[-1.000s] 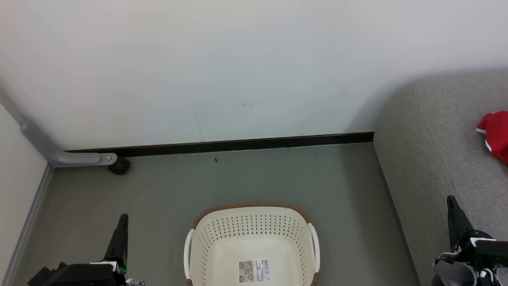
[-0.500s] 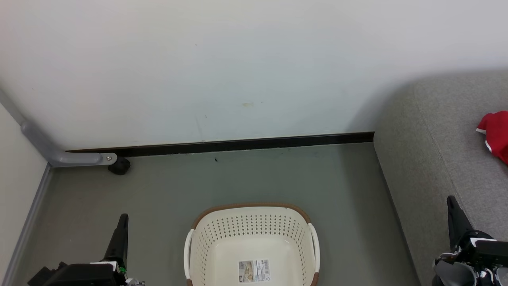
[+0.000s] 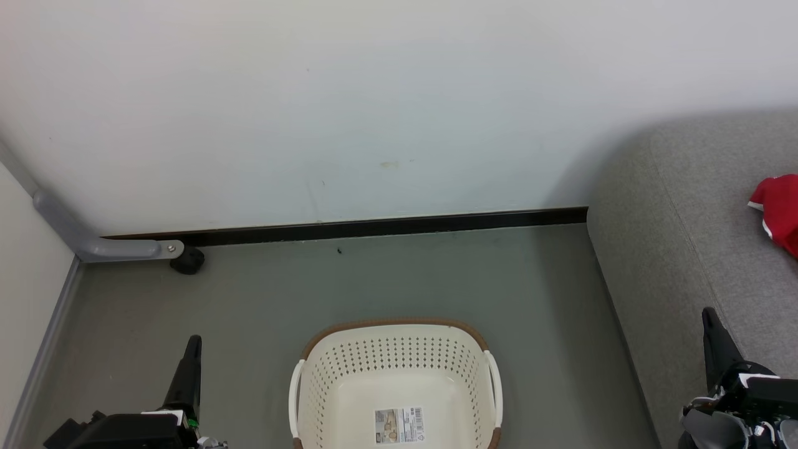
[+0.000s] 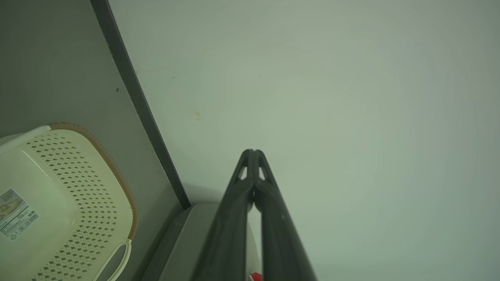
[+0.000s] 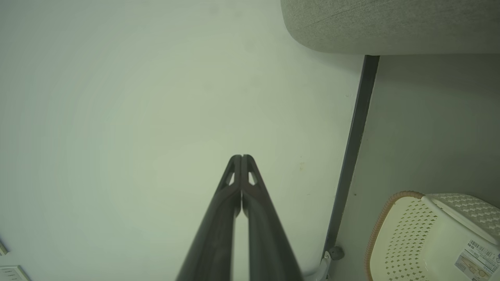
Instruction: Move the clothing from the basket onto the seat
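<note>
The clothing [image 3: 778,212] lay on the seat [image 3: 679,249] at the right edge of the head view, well ahead of the right gripper [image 3: 709,315] and far across from the left gripper [image 3: 194,342]. The basket [image 3: 393,324] stood on the floor [image 3: 374,280] between the two grippers, apart from both. Each gripper was fully closed, fingertips pressed together, holding nothing and touching nothing, its fingers aimed toward the wall [image 3: 374,93]. A paper label [image 3: 399,426] on the basket's bottom carried a barcode and small print too fine to read.
</note>
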### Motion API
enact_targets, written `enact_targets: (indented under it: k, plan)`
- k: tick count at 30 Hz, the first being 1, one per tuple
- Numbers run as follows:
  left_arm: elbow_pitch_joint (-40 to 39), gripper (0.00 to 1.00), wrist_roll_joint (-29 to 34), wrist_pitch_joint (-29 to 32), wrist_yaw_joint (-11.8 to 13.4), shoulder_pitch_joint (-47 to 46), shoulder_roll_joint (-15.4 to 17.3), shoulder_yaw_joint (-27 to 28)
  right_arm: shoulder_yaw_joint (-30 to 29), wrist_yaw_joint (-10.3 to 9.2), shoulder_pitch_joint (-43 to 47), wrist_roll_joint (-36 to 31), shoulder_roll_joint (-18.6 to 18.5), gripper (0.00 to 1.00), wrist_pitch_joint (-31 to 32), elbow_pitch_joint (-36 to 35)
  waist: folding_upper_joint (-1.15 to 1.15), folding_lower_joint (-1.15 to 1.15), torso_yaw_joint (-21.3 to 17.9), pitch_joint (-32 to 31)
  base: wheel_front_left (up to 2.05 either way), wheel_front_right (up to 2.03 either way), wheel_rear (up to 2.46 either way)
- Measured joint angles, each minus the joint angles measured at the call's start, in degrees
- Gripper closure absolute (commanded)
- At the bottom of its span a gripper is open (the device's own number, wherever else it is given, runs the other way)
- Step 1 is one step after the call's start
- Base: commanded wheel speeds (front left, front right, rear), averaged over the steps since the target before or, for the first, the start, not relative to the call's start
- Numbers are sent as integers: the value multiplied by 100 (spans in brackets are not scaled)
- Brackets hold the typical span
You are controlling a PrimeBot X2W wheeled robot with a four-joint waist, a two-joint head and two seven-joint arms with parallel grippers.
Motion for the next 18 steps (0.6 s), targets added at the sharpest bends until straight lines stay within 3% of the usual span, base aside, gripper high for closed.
enact_targets:
  k: [18]
  plan:
    - [-4, 100, -1, 0, 0, 0, 0, 0, 0, 0, 0, 1, 0, 100, 0, -2, 0, 0, 0, 0, 0, 0, 0]
